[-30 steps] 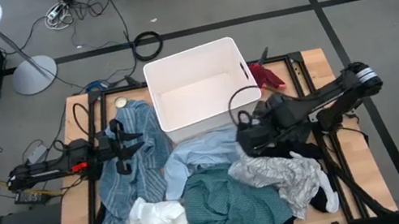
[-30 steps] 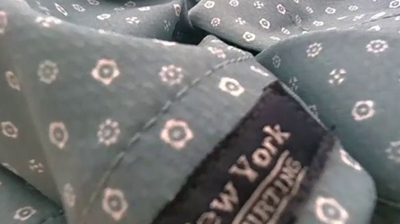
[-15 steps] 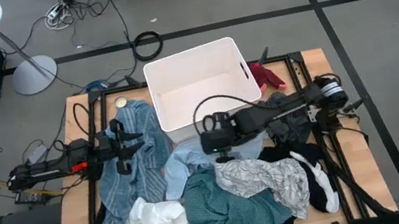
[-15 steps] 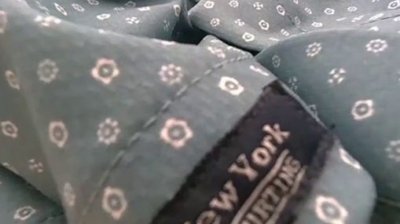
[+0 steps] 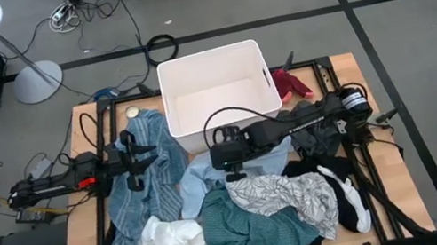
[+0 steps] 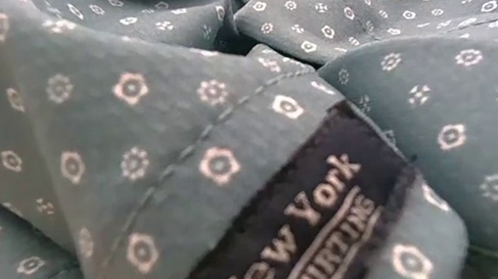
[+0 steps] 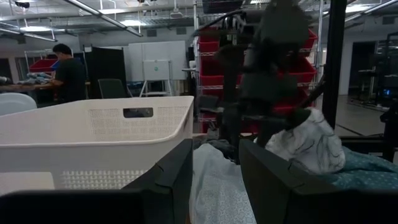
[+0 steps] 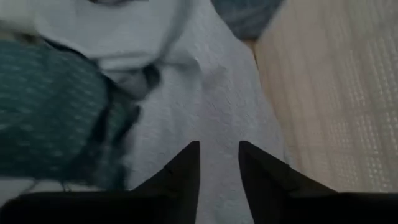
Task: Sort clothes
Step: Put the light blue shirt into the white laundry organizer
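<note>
My right gripper (image 5: 229, 166) is open and points down just above the light blue garment (image 5: 210, 178), right in front of the white bin; the garment shows under the fingers in the right wrist view (image 8: 211, 106). My left gripper (image 5: 150, 152) is open and waits level over the denim-blue garment (image 5: 141, 186) at the left. The teal garment (image 5: 250, 225), also in the low view (image 6: 124, 99), lies at the near middle. The leaf-print garment (image 5: 285, 192), the black garment (image 5: 327, 163), the white sock (image 5: 355, 202), the plain white garment (image 5: 168, 244) and the red garment (image 5: 291, 83) lie around.
The white bin (image 5: 167, 77) stands at the table's far middle, with nothing showing in it. Bare table top (image 8: 336, 93) shows beside the light blue garment. A small round object (image 5: 133, 111) lies at the far left. A person (image 7: 67, 73) stands in the room beyond.
My right gripper has swept toward the table's left edge, from over the leaf-print garment to over the light blue garment in front of the bin, with the arm stretched out. The leaf-print garment's left edge now lies a little farther left.
</note>
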